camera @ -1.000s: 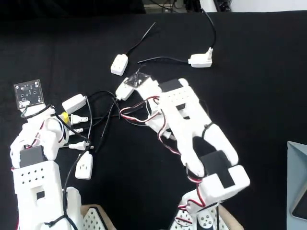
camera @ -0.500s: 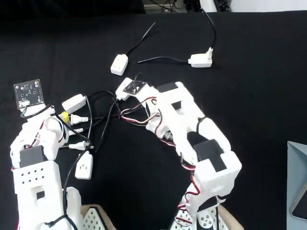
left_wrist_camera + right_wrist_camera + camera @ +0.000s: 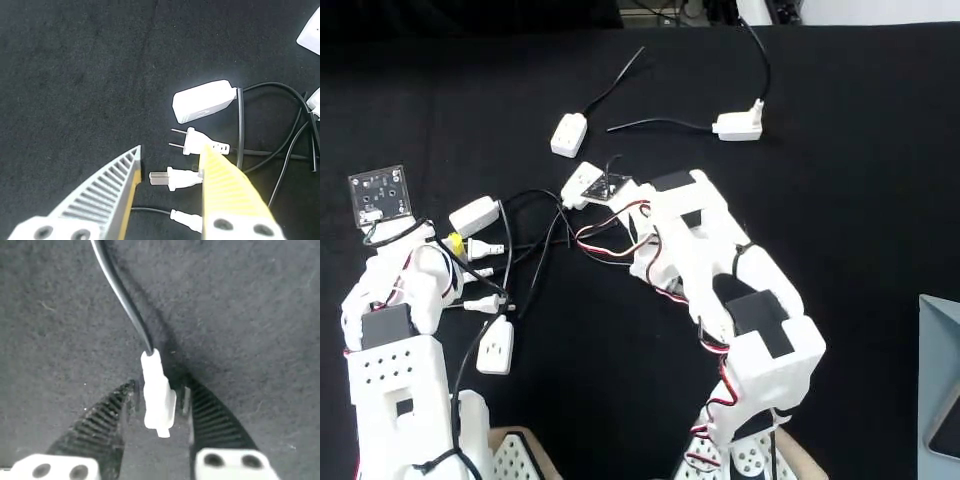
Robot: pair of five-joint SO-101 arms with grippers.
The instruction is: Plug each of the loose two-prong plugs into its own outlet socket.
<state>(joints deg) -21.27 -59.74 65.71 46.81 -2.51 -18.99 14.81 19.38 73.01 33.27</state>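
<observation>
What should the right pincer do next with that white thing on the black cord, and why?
Probably squeeze shut. The right pincer straddles the white connector, one finger on each side with small gaps, so it is not gripped yet.

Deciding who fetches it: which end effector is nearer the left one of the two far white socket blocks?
Left. The right end effector straddles a white connector well short of that socket block; the left end effector hangs over loose plugs a little nearer, off to the left.
</observation>
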